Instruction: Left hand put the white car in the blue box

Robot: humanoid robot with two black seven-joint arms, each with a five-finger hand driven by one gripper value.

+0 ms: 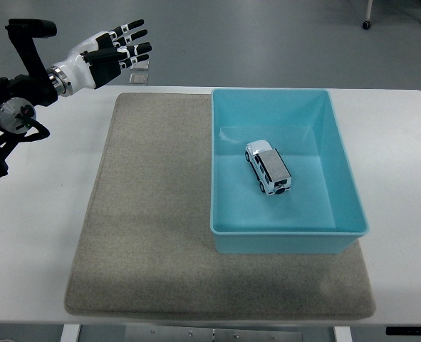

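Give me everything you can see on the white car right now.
The white car is a small boxy toy, like a jeep or van, with a white glossy body, a grey roof panel, dark windows and black wheels. It stands upright on its wheels on the floor of the blue box, near the middle, set diagonally with one end toward the box's far left and the other toward its near right. It touches only the box floor, clear of the walls. The left hand is far off at upper left, fingers spread.
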